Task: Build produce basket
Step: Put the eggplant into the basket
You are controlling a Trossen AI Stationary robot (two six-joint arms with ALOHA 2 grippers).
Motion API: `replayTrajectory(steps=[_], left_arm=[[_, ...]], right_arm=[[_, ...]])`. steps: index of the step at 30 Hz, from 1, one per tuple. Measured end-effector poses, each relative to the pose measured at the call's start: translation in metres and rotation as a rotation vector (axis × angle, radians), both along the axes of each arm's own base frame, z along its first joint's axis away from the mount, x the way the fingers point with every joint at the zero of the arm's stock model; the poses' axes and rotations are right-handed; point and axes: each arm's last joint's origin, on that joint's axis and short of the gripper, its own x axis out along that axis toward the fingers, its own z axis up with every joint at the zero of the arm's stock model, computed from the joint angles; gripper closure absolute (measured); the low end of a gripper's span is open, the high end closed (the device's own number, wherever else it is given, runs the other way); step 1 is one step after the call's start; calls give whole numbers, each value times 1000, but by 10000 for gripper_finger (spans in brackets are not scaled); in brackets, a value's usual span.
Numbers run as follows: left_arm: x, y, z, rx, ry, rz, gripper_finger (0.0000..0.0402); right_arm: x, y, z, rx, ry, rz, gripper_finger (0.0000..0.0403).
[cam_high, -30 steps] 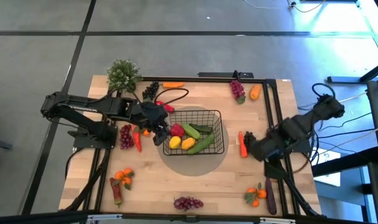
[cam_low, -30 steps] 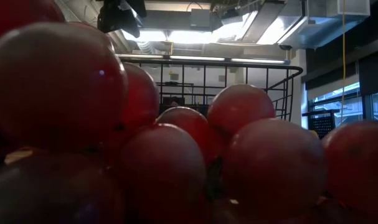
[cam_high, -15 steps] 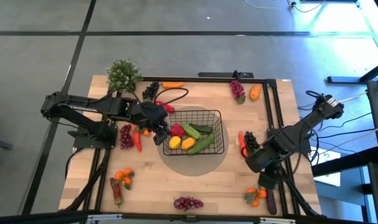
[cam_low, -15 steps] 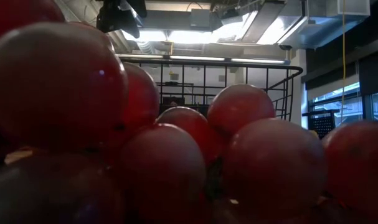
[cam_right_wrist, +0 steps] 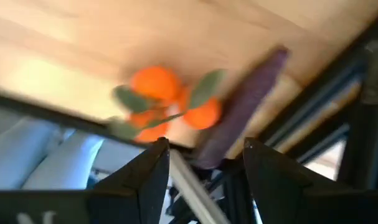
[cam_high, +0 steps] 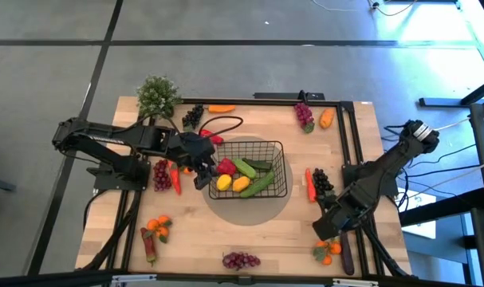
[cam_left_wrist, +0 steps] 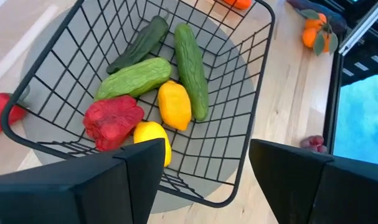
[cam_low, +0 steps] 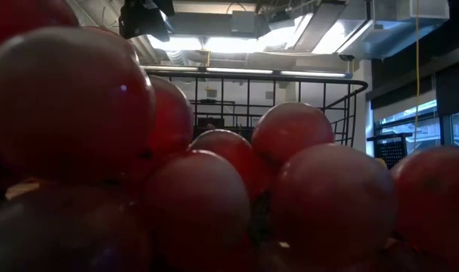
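The black wire basket (cam_high: 275, 169) stands on a grey round mat mid-table. It holds green cucumbers (cam_left_wrist: 190, 68), two yellow lemons (cam_left_wrist: 174, 106) and a red pepper (cam_left_wrist: 113, 119). My left gripper (cam_high: 203, 171) is open and empty at the basket's left rim; in its wrist view (cam_left_wrist: 207, 180) the fingers stand apart over the rim. My right gripper (cam_high: 328, 231) is open and empty near the table's near right corner, just above an orange cluster with leaves (cam_right_wrist: 170, 99) and a purple eggplant (cam_right_wrist: 241, 112) that lie on the wood.
Loose produce lies around the basket. There are red grapes (cam_high: 161, 174), oranges (cam_high: 158, 227), grapes at the near edge (cam_high: 240, 260), dark grapes (cam_high: 321, 182) and purple grapes (cam_high: 304, 115). A potted plant (cam_high: 157, 96) stands far left. Grapes (cam_low: 214, 174) fill the low view.
My right gripper has gone toward the table's near edge, from beside the dark grapes at the right down to the orange cluster and eggplant. It stays open and empty.
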Motion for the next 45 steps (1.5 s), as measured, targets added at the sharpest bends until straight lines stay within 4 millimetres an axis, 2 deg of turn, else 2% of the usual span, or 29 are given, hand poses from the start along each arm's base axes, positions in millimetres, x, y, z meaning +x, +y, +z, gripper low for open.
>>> replayTrajectory(steps=[5,12,24,38,41,45], left_arm=[[0,0,0,0,-2,0,181],[0,0,0,25,-3,-33,181],[2,-10,3,78,-42,-169,181],[1,-19,4,63,-53,-186,181],[1,-21,4,62,-55,-194,181],[0,-24,4,61,-56,-204,181]], right_arm=[[-15,-1,-22,-59,85,-53,209],[-27,-1,-42,-95,138,-105,209],[-32,-3,-67,-44,150,-176,209],[-42,-14,-97,-1,161,-173,210],[-43,-15,-101,16,149,-171,220],[-43,-15,-102,18,134,-165,253]])
